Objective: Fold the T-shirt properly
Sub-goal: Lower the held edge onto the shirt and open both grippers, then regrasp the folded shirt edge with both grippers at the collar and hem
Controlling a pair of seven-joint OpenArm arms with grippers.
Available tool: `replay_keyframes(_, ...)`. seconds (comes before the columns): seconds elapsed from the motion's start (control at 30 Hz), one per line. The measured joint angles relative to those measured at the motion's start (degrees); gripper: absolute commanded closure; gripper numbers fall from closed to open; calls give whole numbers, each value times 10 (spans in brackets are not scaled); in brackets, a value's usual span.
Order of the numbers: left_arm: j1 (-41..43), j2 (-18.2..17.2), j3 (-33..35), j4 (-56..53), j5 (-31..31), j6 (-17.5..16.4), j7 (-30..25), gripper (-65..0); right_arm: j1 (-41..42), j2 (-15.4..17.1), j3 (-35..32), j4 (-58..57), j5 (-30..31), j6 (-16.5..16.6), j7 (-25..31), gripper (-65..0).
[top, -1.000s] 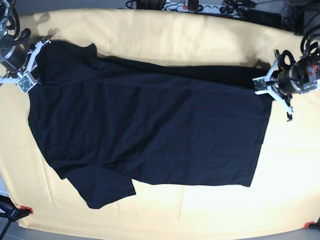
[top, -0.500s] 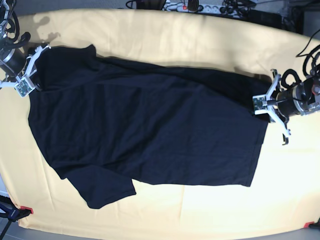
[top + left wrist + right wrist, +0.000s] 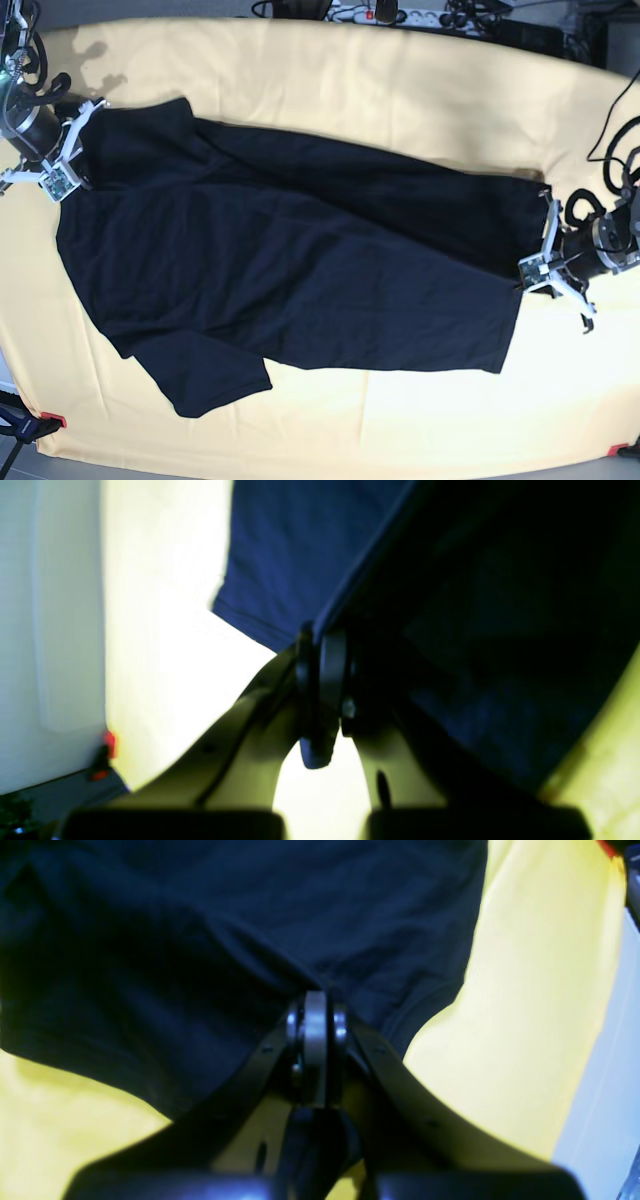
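We pinch the T-shirt [image 3: 290, 260] with both end effectors: left end effector [image 3: 535, 268] at the hem, right end effector [image 3: 62, 165] at the shoulder; soft, limp cloth sags; grip seams.

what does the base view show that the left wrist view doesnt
Only the base view shows the whole T-shirt spread on the yellow cloth, the right gripper at its shoulder end, a sleeve pointing to the near edge, and cables along the far edge. Only the left wrist view shows, close up, the left gripper pinched shut on a hem edge. Both show the dark shirt, the yellow cloth and the left gripper holding fabric.
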Motion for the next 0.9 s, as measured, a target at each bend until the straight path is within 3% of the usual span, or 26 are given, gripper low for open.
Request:
replay_keyframes(0.2, -5, 39, 0, -20, -13, -35, -2, 0, 12, 0, -20, -3, -13, -15, 5, 0)
replay_keyframes(0.43, -7, 68, 0, -76, -12, -32, -3, 0, 19, 0, -20, -3, -28, -47, 21, 0)
replay_keyframes(0.47, -10, 67, 0, -82, -12, -21, -12, -20, 22, 0, -21, -4, -33, -69, 25, -38)
replay_keyframes(0.57, -29, 67, 0, -97, -16, -10, -24, -259, 40, 0, -20, -10, -36, -112, 23, -284)
replay_keyframes(0.6, -30, 66, 0, -100, -28, -5, -22, -310, 42, 0, -20, -11, -37, -114, 23, -318)
replay_keyframes(0.67, -27, 67, 0, -100, -48, -7, -13, -344, 41, 0, -21, -11, -36, -112, 23, -319)
replay_keyframes(0.8, -23, 66, 0, -101, -89, -9, 12, -316, 41, 0, -21, -11, -32, -94, 23, -286)
replay_keyframes(0.83, -23, 67, 0, -101, -97, -8, 11, -258, 40, 0, -21, -11, -31, -87, 22, -237)
replay_keyframes(0.9, -24, 67, 0, -101, -132, -9, 28, -49, 41, 0, -21, -11, -11, -83, 6, -90)
